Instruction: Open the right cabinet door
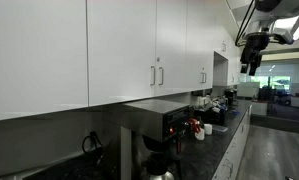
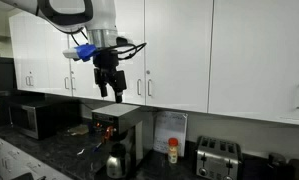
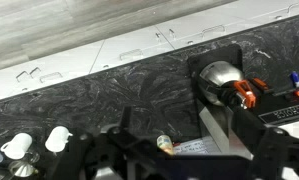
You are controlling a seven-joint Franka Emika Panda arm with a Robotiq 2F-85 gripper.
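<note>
White upper cabinets run along the wall. A pair of vertical handles (image 2: pixel 144 86) marks two doors meeting above the coffee maker, and the right door (image 2: pixel 179 50) is shut. In the other exterior view the same handles (image 1: pixel 157 75) and door (image 1: pixel 174 40) show. My gripper (image 2: pixel 109 90) hangs open and empty in front of the cabinets, out from the doors and a little below handle height. It touches nothing. It also shows at the far right in an exterior view (image 1: pixel 252 66). In the wrist view my dark fingers (image 3: pixel 174 160) frame the counter below.
A black coffee maker (image 2: pixel 114 125) with a steel carafe (image 3: pixel 221 80) stands on the dark stone counter (image 3: pixel 109 95) under the gripper. A microwave (image 2: pixel 34 118) is beside it, and a sauce bottle (image 2: pixel 172 150) and toaster (image 2: pixel 217 157) stand further along.
</note>
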